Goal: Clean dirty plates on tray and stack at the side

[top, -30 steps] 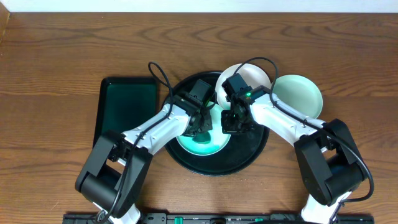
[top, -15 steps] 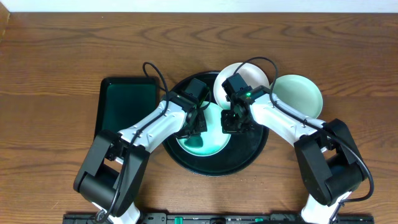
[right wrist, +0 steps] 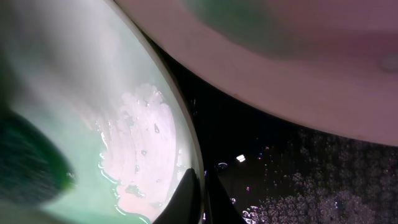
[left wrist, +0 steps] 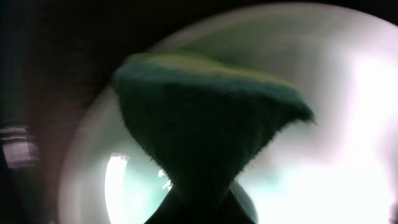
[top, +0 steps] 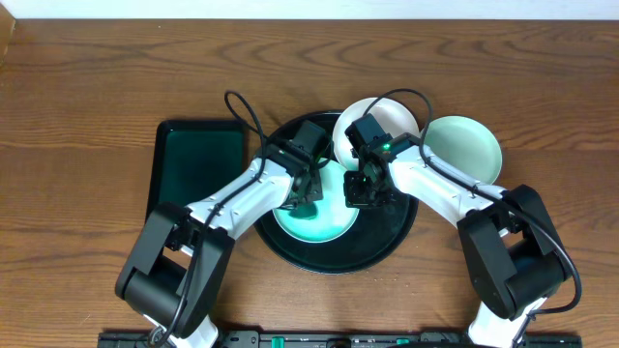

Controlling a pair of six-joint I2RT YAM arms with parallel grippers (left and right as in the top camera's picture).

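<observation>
Table [top: 77, 97] carries the round black tray [top: 389, 242], with a teal-smeared plate [top: 324, 224] on it, a white plate [top: 387, 121] overlapping its far rim and a mint plate [top: 469, 150] beside. My right gripper [top: 363, 190] pinches the teal-smeared plate's rim. My left gripper [top: 305, 190] clamps a dark green cloth [left wrist: 205, 124] over it.

Both arms same build: white rounded link shells w/ black joint blocks btwn them. Left arm [top: 230, 201] is left of the tray [top: 372, 249], right arm [top: 440, 191] right of it. Big black base joints [top: 172, 275] on tray's near side. Thin black cable [top: 244, 114] loops off each wrist, tray's far side. Green LED [top: 387, 147] lit on right wrist. Left end effector [top: 306, 196] & right end effector [top: 366, 190] both black.
</observation>
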